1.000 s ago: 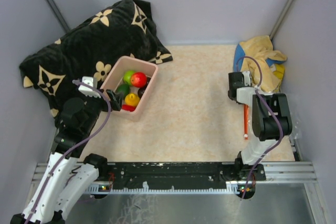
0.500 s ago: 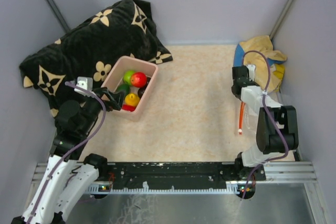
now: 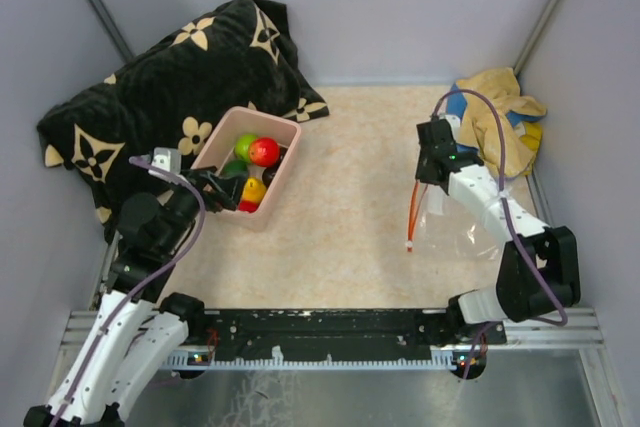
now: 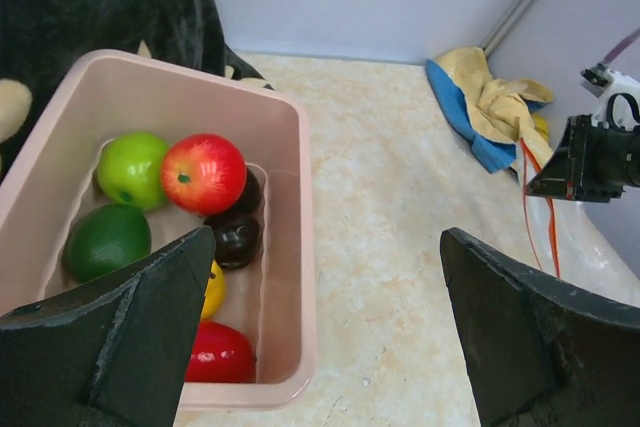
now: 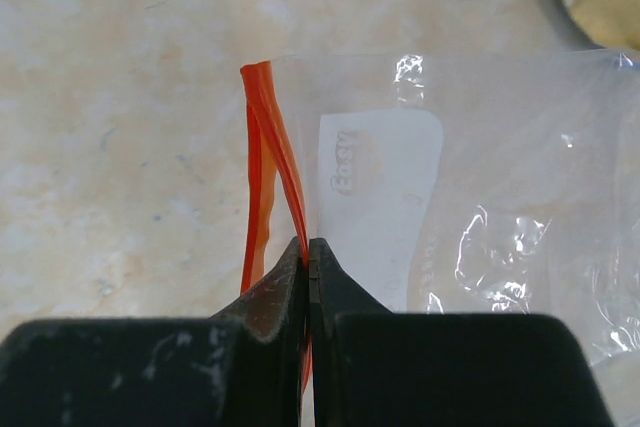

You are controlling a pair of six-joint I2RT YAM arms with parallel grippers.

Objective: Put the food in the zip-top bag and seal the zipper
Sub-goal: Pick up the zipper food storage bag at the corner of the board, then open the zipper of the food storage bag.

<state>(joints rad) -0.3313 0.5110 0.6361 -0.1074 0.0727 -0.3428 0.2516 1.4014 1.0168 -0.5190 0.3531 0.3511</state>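
The food (image 3: 252, 161) lies in a pink tub (image 3: 279, 183) at the left: a red apple (image 4: 203, 172), two green fruits, dark brown ones, a yellow one and a red one. My left gripper (image 3: 226, 189) is open, its jaws wide over the tub's near left part. My right gripper (image 3: 427, 169) is shut on the orange-red zipper (image 5: 272, 177) of the clear zip-top bag (image 5: 480, 207), holding it off the table. The zipper (image 3: 412, 215) hangs down; the bag (image 3: 460, 232) trails right.
A black pillow with cream flowers (image 3: 150, 87) lies behind and left of the tub. A yellow and blue cloth (image 3: 500, 117) is bunched in the far right corner. Grey walls close in three sides.
My right gripper has carried the bag's zipper from the right edge toward the table's middle, lifting it. My left gripper has shifted slightly nearer the tub.
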